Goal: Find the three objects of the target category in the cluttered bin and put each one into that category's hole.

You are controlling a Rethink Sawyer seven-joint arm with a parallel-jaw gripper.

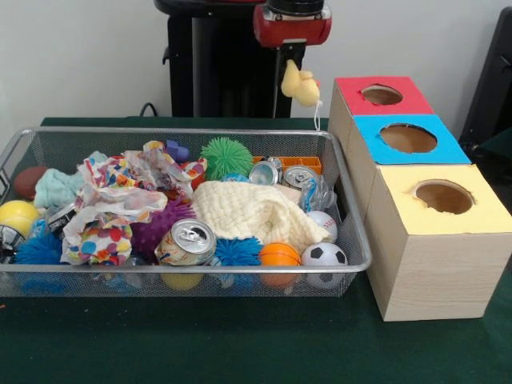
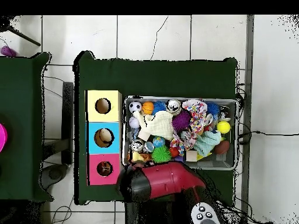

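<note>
Front view, upper centre: gripper (image 1: 298, 78) hung raised, pinched on a yellow soft toy (image 1: 300, 83) above the wire bin's (image 1: 352, 232) far right corner, just left of the red box (image 1: 382, 96). Blue box (image 1: 409, 138) and yellow box (image 1: 444, 198) stood right of frame. Bin held a soda can (image 1: 186, 242), cream cloth (image 1: 256, 212), soccer ball (image 1: 324, 256), green spiky ball (image 1: 226, 158).

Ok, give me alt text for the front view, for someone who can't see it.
A robot gripper holds a small yellow plush toy above the far edge of a wire mesh bin crammed with balls, cans and cloths. Beside the bin stand three wooden boxes with round holes, topped red, blue and yellow.
</note>
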